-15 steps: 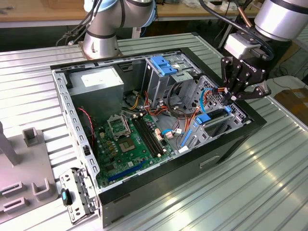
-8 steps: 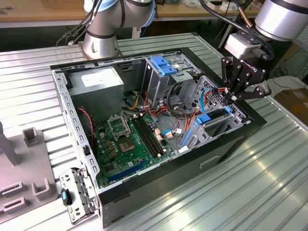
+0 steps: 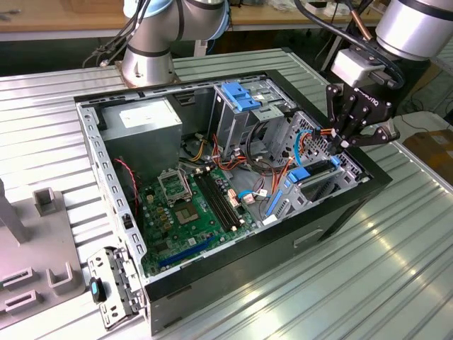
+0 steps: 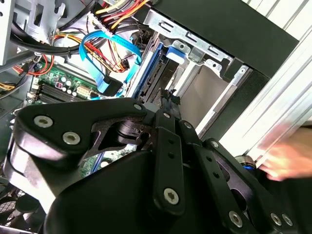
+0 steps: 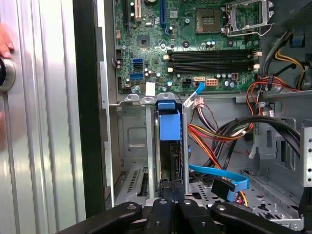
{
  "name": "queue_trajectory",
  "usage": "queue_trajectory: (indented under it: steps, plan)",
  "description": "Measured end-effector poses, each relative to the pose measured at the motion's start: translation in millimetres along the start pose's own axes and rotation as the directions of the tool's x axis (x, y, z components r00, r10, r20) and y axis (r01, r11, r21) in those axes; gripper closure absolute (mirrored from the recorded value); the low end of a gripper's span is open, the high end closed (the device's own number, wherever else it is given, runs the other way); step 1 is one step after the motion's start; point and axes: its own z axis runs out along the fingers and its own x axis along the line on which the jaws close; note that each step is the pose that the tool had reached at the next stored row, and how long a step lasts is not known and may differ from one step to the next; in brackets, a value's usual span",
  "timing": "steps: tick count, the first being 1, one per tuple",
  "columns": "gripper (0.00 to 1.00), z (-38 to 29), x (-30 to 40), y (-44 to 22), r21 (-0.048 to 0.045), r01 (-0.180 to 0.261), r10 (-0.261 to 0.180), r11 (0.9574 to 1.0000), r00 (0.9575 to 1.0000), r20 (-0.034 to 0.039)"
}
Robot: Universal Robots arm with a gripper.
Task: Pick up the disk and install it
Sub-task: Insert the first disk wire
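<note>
The disk (image 5: pixel 169 124) stands edge-on inside the metal drive cage (image 5: pixel 146 146) of the open computer case (image 3: pixel 233 177). Its bright blue carrier handle faces the motherboard. In the exterior view its blue carrier (image 3: pixel 301 173) shows low in the cage at the case's right end. My gripper (image 3: pixel 337 142) hovers at the case rim just above that cage. In both wrist views the black fingertips (image 5: pixel 165 191) are pressed together with nothing visible between them, right over the disk's near end (image 4: pixel 146 68). My gripper (image 4: pixel 168 100) (image 5: pixel 171 189) is shut; whether it touches the disk, I cannot tell.
A green motherboard (image 3: pixel 191 205) fills the case floor. A thin blue cable (image 5: pixel 219 176) and orange and red wires (image 5: pixel 209 136) crowd beside the cage. A light-blue bracket (image 3: pixel 241 95) tops the rear bay. A person's hand (image 4: pixel 287 163) rests outside the case. Grey fixtures (image 3: pixel 42 202) stand at the exterior view's left.
</note>
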Motion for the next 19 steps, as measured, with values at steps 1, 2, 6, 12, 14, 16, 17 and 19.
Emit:
queue_trajectory:
  steps: [1,2,6,12,14,16,17,19]
  plan:
    - [0.89,0.0,0.0,-0.1,0.0,0.0,0.0,1.0,1.0,0.0]
    - [0.89,0.0,0.0,-0.3,0.0,0.0,0.0,1.0,1.0,0.0]
    - [0.89,0.7,-0.3,-5.4,0.0015,0.058,-0.058,0.9983,0.9983,0.0017]
    - [0.89,2.1,-2.0,-31.9,0.0053,0.185,-0.185,0.9828,0.9828,0.0048]
    - [0.89,2.3,-5.4,-44.2,0.0054,0.186,-0.186,0.9825,0.9825,0.0049]
    - [0.89,2.4,-8.5,-47.0,0.0053,0.188,-0.188,0.9821,0.9821,0.0036]
    - [0.89,2.1,-11.6,-47.6,0.005,0.19,-0.19,0.9818,0.9818,0.0015]
    - [0.89,1.3,-17.2,-48.2,0.004,0.191,-0.191,0.9816,0.9816,-0.0052]
